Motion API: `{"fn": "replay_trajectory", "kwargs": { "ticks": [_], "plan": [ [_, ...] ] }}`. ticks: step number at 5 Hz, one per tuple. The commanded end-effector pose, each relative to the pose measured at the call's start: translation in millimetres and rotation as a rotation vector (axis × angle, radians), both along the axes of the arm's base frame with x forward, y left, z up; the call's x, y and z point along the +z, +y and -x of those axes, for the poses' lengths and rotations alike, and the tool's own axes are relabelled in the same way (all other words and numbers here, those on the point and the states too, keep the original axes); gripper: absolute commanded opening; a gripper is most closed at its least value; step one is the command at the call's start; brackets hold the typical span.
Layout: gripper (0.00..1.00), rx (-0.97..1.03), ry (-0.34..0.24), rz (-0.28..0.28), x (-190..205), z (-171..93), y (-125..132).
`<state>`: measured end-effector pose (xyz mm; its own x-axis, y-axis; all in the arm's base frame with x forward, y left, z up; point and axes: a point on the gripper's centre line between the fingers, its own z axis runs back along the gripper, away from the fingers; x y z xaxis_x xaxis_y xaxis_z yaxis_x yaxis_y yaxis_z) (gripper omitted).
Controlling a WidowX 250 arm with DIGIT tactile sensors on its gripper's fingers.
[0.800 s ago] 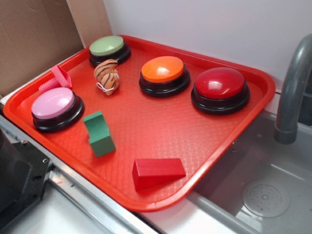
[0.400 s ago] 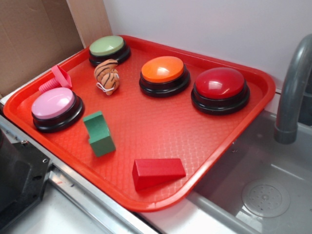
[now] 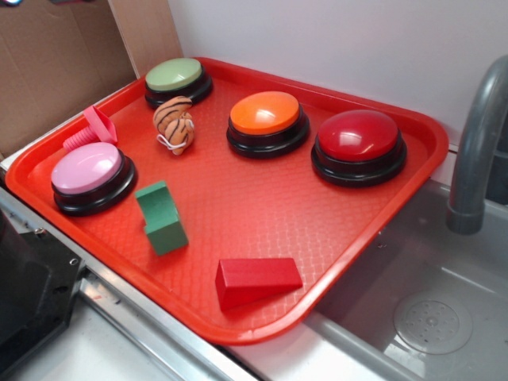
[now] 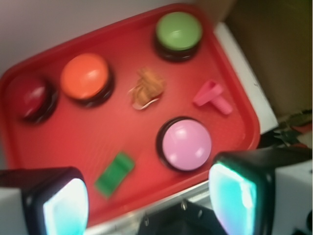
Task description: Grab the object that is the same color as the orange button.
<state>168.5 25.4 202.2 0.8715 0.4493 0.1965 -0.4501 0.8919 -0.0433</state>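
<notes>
The object, a small rounded orange toy with dark stripes (image 3: 174,125), lies on the red tray (image 3: 262,206) between the green and orange buttons. The orange button (image 3: 265,113) stands to its right at the tray's back. In the blurred wrist view the toy (image 4: 145,89) sits mid-frame, with the orange button (image 4: 85,76) to its left. My gripper (image 4: 149,208) hangs high up. It is open, nothing lies between its fingers, and it is far from the toy.
Also on the tray are a red button (image 3: 359,135), a green button (image 3: 174,75), a pink button (image 3: 86,167), a pink screw piece (image 3: 93,128), a green block (image 3: 162,217) and a red wedge (image 3: 256,280). A faucet (image 3: 476,143) and a sink (image 3: 429,317) lie to the right. Cardboard (image 3: 55,55) stands behind.
Nothing on the tray has moved. A small dark and white sliver has appeared at the top left edge of the exterior view.
</notes>
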Motion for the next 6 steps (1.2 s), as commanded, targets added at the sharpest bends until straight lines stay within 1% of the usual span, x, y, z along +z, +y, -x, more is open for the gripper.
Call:
{"fn": "replay_trajectory", "kwargs": {
  "ticks": [1,2,3,4,5,6],
  "plan": [
    [1.00,0.422,-0.039,-0.071,-46.0,-40.5,33.4],
    [1.00,0.475,-0.049,-0.072,-75.5,-49.2,37.8],
    [1.00,0.465,-0.050,-0.111,-100.8,-51.0,43.1],
    [1.00,0.440,-0.036,-0.098,-126.6,-62.6,48.6],
    [1.00,0.398,-0.045,-0.061,-142.1,-79.8,44.7],
    [1.00,0.370,-0.064,-0.030,-142.3,-89.3,40.8]
  ]
}}
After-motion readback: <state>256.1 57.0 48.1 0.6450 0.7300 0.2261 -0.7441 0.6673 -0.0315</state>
